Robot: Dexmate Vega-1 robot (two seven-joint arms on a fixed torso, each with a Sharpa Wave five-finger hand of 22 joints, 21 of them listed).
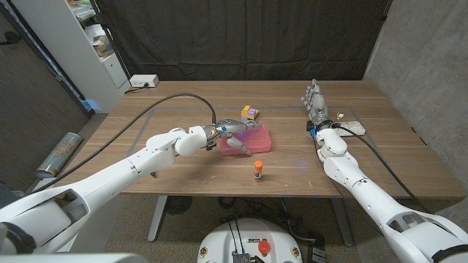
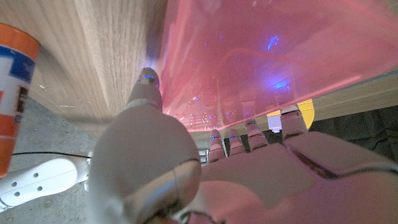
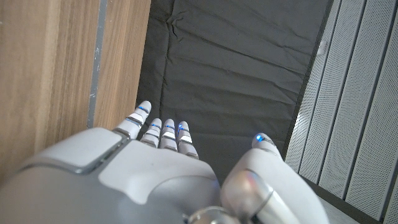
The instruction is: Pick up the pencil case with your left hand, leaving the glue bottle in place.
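Observation:
The pink translucent pencil case [image 1: 256, 142] lies at the middle of the wooden table [image 1: 380, 157]. My left hand [image 1: 232, 132] reaches over its left end, fingers across the top and thumb [image 2: 146, 87] at the near side, so the case [image 2: 261, 56] sits between them. It is still on the table. The small glue bottle [image 1: 257, 170], white with an orange cap, stands upright just in front of the case, clear of the hand; the left wrist view shows the glue bottle [image 2: 13, 87] at its edge. My right hand [image 1: 315, 101] waits at the far right, fingers apart, holding nothing.
A small yellow and purple object [image 1: 250, 112] sits just behind the case. A flat white thing [image 1: 352, 127] lies by my right wrist. A white power strip [image 1: 142, 82] sits at the table's far left corner. A black curtain hangs behind the table.

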